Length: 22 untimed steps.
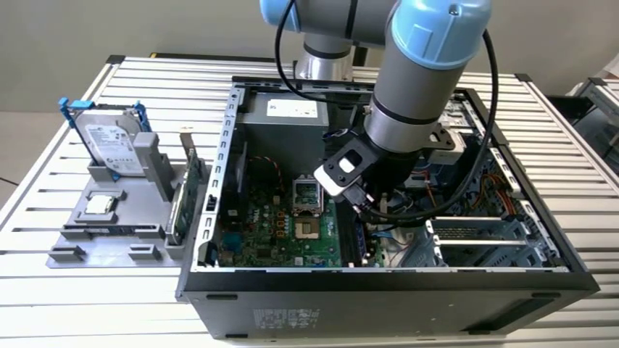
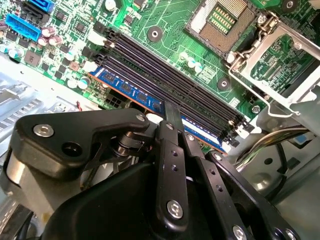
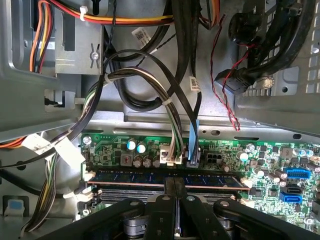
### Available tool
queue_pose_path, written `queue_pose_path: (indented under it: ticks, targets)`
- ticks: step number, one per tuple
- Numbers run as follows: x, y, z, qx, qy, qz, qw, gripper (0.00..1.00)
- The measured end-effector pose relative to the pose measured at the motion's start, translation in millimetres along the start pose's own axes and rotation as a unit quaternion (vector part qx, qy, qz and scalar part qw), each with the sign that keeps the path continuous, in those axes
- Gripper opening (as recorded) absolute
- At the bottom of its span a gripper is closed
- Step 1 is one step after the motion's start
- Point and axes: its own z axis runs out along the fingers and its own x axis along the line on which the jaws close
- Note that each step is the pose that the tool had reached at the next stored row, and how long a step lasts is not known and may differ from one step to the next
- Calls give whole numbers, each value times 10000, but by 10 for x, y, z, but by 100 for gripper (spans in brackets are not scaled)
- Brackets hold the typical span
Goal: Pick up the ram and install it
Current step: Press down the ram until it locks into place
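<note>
Slatted metal table (image 1: 77,290) with open computer case (image 1: 387,286): gripper (image 2: 172,111) closed on the ram (image 2: 131,91), seating it in its slot; firm, even downward pressure seems needed.

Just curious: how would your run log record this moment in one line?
gripper: shut on ram | ram: in motherboard slot | arm: inside case

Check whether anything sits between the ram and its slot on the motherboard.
Nothing visible does. In both wrist views the ram lies along the outermost slot, lengthwise, with the gripper closed on its middle. The neighbouring black slots are bare, and the cables hang beyond the board's edge.
</note>
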Motion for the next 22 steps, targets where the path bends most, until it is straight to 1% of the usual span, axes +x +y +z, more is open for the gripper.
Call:
queue_pose_path:
  ticks: [22]
  targets:
    - [1, 1, 1, 1, -2, 0, 10000, 0]
